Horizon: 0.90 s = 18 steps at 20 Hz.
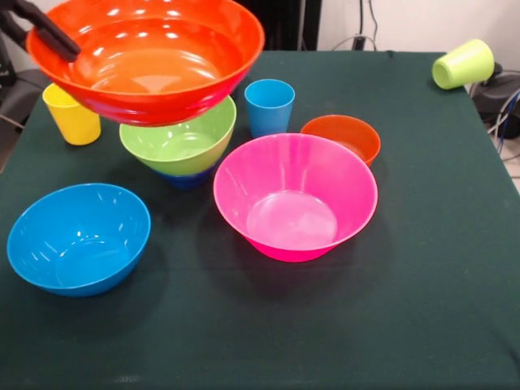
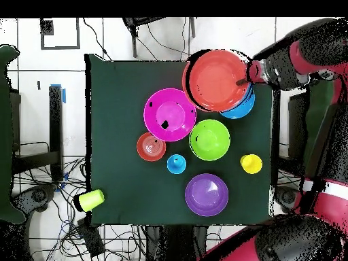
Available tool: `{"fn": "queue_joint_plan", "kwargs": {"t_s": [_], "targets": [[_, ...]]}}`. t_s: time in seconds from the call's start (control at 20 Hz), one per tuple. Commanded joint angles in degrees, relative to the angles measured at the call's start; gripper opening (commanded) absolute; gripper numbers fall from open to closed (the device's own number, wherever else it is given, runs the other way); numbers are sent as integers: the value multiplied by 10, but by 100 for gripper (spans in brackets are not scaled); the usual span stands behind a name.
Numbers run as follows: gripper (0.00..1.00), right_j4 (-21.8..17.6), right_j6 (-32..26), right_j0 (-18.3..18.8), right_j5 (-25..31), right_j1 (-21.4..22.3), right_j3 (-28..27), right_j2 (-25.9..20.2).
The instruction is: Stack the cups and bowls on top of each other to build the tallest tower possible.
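My gripper [image 1: 67,49] is shut on the left rim of the large orange-red bowl [image 1: 154,61] and holds it in the air, tilted, partly above the light blue bowl. The green bowl sits nested on the small dark blue bowl [image 1: 185,178]; together they form the tower. The pink bowl [image 1: 295,195] stands mid-table, the light blue bowl [image 1: 79,236] front left, and the small orange bowl [image 1: 341,136] behind the pink one. The yellow cup [image 1: 73,114] and light blue cup [image 1: 270,106] stand upright. The lime green cup [image 1: 463,63] lies on its side far right. The purple bowl [image 2: 206,194] shows only in the overhead view.
The green cloth table [image 1: 422,309] ends close behind the lime green cup, at its far right corner. In the overhead view my arm [image 2: 299,58] reaches in over the table's right edge. Cables lie on the floor around the table.
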<state>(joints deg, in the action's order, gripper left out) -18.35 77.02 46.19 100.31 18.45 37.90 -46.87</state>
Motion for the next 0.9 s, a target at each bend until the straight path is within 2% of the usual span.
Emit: {"fn": "queue_joint_plan", "kwargs": {"t_s": [0.05, 0.3, 0.5, 0.9], "targets": [[0, -47, -224, 9, -39, -12, 60, 10], [0, -40, -219, 18, -58, -1, 96, 11], [0, -26, -191, 41, -114, 25, 177, 9], [0, -18, -154, 76, -195, 52, 293, -3]]}}
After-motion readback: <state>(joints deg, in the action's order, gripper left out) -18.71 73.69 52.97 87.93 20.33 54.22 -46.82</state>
